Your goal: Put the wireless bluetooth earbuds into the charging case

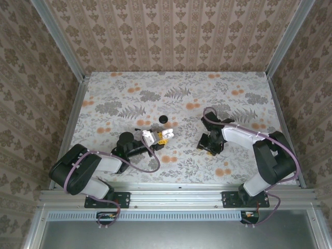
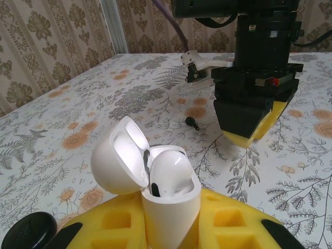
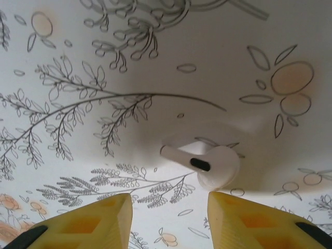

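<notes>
Left gripper (image 2: pixel 171 234) clamped on one open charging case (image 2: pixel 168 210), one earbud (image 2: pixel 172 165) seated inside. Right gripper (image 3: pixel 169 218) jaws part-open, empty, above second earbud (image 3: pixel 213 165), lower centre.

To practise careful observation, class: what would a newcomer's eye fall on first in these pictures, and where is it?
The open white charging case stands out first, clamped in the left gripper left of the table's centre, its lid flipped back and one white earbud seated inside. Next, a second earbud lies loose on the floral table, just beyond the parted yellow fingertips of the right gripper.
</notes>
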